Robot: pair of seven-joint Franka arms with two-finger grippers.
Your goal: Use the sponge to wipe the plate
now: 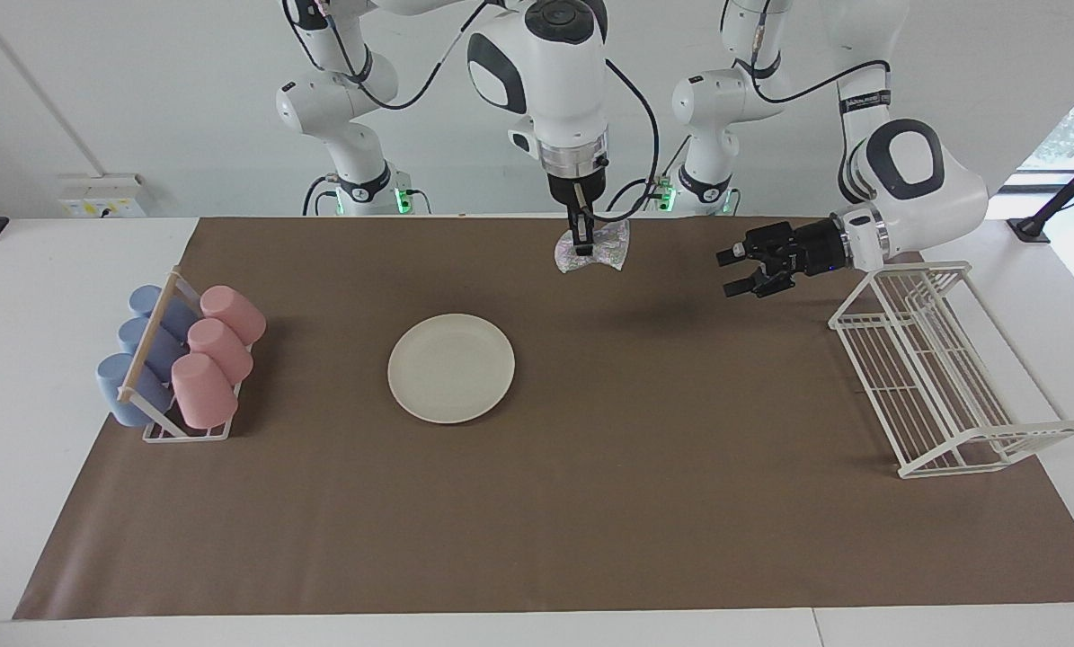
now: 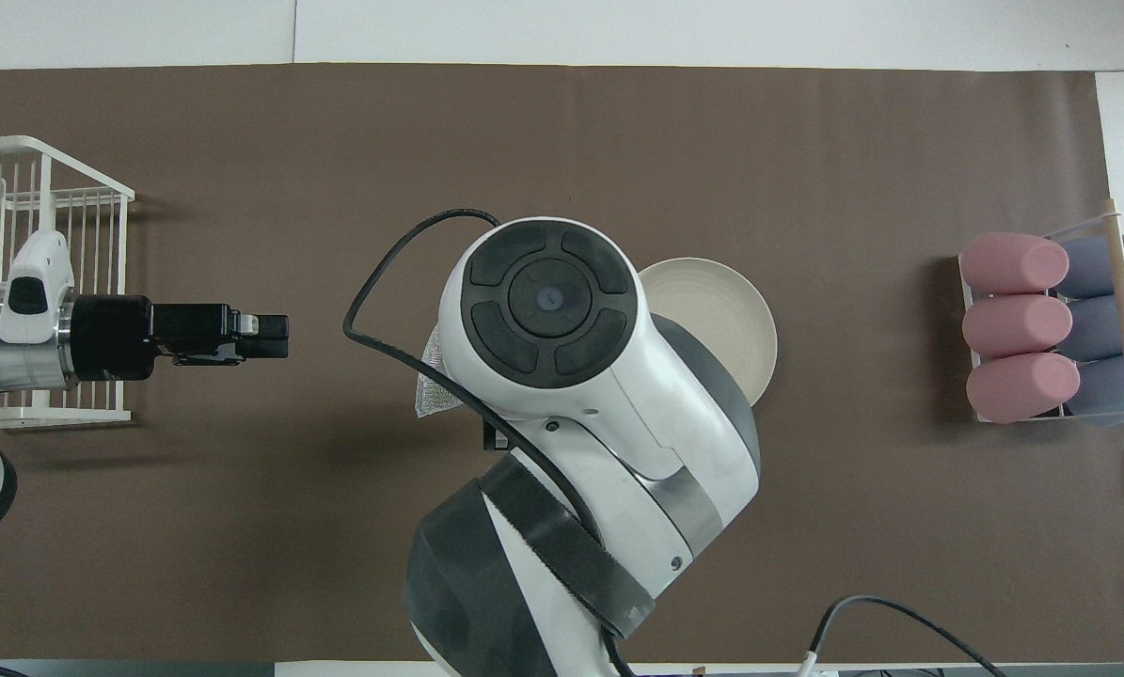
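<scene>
A brown mat [image 1: 590, 503] covers most of the white table [image 1: 51, 359], and everything stands on it. At the left arm's end sits a white wire rack [image 1: 945, 377], tilted, its open side turned toward the middle of the mat. At the right arm's end a small holder [image 1: 177, 431] with a wooden rod carries three pink cups [image 1: 217, 355] and three blue cups [image 1: 141, 346], all lying on their sides in two rows. The plate [image 1: 451, 367], round and cream-white, lies flat on the mat between the holder and the table's middle, with nothing on it. The right arm reaches out from its base, and its wrist hides part of the plate in the overhead view. The right gripper [image 1: 581, 249] hangs up in the air over the mat near the robots' edge, clear of the plate and toward the left arm's end from it, its fingers closed on the sponge [image 1: 595, 252], which dangles from them, silvery and crumpled. The left gripper [image 1: 736, 272] hovers over bare mat just beside the rack, pointing toward the table's middle, its fingers spread apart and holding nothing.
</scene>
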